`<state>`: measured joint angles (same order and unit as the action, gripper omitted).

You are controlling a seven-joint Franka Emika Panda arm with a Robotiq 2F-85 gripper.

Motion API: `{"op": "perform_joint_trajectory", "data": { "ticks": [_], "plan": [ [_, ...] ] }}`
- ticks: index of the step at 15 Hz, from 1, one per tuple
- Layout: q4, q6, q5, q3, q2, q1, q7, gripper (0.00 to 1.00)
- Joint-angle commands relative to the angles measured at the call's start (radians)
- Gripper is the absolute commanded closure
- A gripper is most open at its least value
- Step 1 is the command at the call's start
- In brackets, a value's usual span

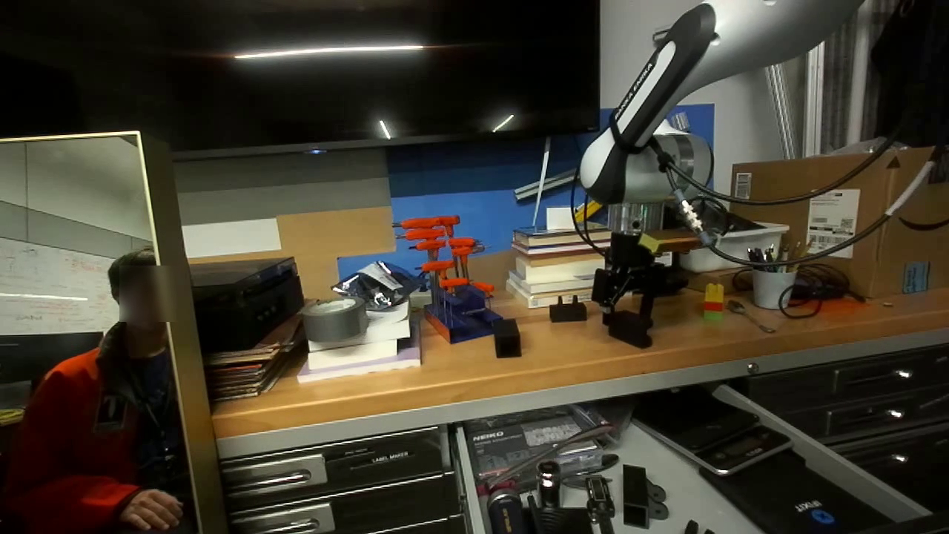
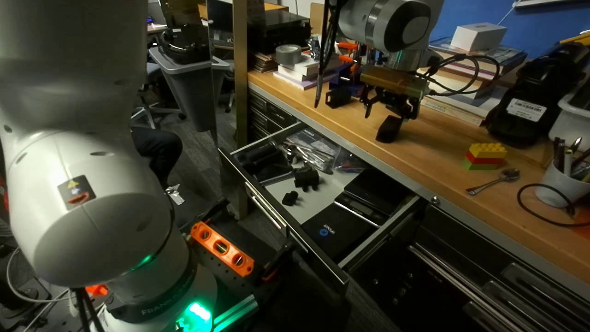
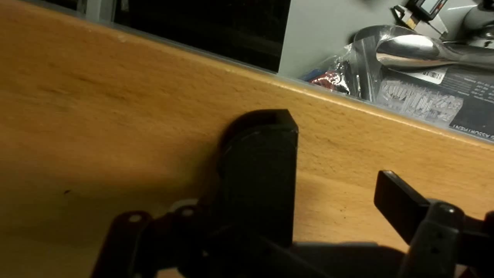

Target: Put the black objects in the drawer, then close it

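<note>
Gripper (image 3: 307, 189): stood wide, holding nothing | Block (image 3: 258, 185): lay near front edge of desk (image 3: 115, 116), long side roughly towards that edge | Grasp seemed to hinge on offset: well apart from one finger (image 3: 399, 204), just beside the other

White arm (image 1: 771, 41) — FRANKA EMIKA lettering (image 1: 635, 90), dark cables (image 1: 786, 201) — black hand (image 3: 316, 204).

On the left, a grey tape roll (image 1: 335, 324) sat on a stack of books (image 1: 354, 356)! Just right, orange-handled tools (image 1: 439, 223) bristled from a blue stand (image 1: 461, 320); further right came toy bricks (image 2: 485, 157), a spoon (image 2: 496, 181), then a white cup (image 1: 769, 291) holding pens (image 1: 762, 258)!
</note>
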<state>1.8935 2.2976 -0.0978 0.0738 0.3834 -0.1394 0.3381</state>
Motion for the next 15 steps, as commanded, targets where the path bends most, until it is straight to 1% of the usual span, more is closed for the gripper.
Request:
{"op": "perform_joint_trajectory", "data": {
  "ticks": [1,15],
  "plan": [
    [-0.092,-0.05,-0.002,-0.023,0.054,-0.032,0.027,0.0],
    [-0.161,-0.069,0.054,-0.02,0.13,-0.032,0.011,0.0]
  ]
}}
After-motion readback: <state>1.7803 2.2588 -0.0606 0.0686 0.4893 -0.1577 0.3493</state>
